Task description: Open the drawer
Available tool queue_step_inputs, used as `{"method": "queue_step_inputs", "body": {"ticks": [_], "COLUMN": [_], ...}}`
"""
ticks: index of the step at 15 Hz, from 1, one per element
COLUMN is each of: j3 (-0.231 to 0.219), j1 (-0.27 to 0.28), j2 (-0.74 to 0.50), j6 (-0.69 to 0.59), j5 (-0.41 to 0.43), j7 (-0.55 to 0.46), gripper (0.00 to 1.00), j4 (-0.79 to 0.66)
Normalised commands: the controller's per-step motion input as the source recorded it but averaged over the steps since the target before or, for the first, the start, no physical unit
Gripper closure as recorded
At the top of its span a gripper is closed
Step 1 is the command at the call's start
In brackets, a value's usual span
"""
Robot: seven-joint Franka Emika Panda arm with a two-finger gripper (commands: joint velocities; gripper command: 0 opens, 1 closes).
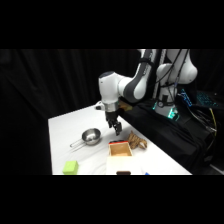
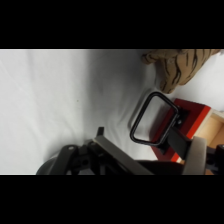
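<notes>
The drawer [image 1: 120,150] sits just below the hand [image 1: 116,129], handle [image 2: 152,119] beside it.

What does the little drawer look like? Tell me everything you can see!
The drawer is a small tan wooden tray with a reddish front and a dark loop handle. It sits near the table's front edge, beside a brown striped lump. The tray looks open on top. The gripper hangs just above its front, close to the handle.

soft, blurry pictures; bright table [image 1: 65,130] against dark surroundings.
</notes>
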Motion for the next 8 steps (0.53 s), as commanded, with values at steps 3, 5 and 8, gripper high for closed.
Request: {"method": "queue_step_inputs", "body": {"ticks": [3,5,8], "j3": [-0.050,-0.070,-0.064], "j1": [0.002,0.030,0.045], "j2": [-0.32,-0.29,-0.31], "j6": [-0.43,-0.38,-0.38], "j5": [0.106,0.074,0.093], "j7": [-0.21,-0.19,-0.25], "gripper": [0.00,0.00,0.00], "j4": [0.08,0.08,0.05]}}
